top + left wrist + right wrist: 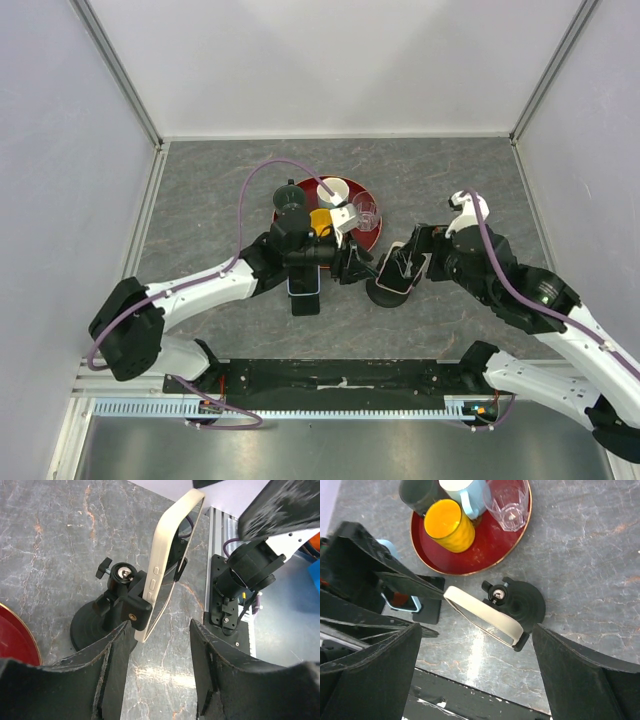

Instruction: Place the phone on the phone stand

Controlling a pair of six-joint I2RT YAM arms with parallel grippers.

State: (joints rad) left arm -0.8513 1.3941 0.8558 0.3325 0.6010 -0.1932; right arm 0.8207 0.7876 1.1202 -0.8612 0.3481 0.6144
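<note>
Two tools of mine flanked the phone stand (383, 293) at the middle of the tabletop (450, 180) in the overhead view: my left tool (352, 268) just to its left, my right tool (414, 256) just to its right. The phone (400, 268), in a cream case, sat tilted on the stand, near the red tray (372, 238) of cups.

From my left wrist, the phone stood on edge in the stand's black clamp (135, 611), above a round base (90, 627). My left tool's fingers (112, 675) were spread apart and held nothing. One was close beside the clamp, though I could not tell if it touched.

From my right wrist, the phone's cream edge ran across the stand beside the ball joint (496, 595). My right tool's fingers (375, 675) gaped wide, gripping nothing. The tray carried a yellow cup (447, 525), a clear glass (507, 502), a pale blue mug (465, 492) and a dark cup (417, 495).
</note>
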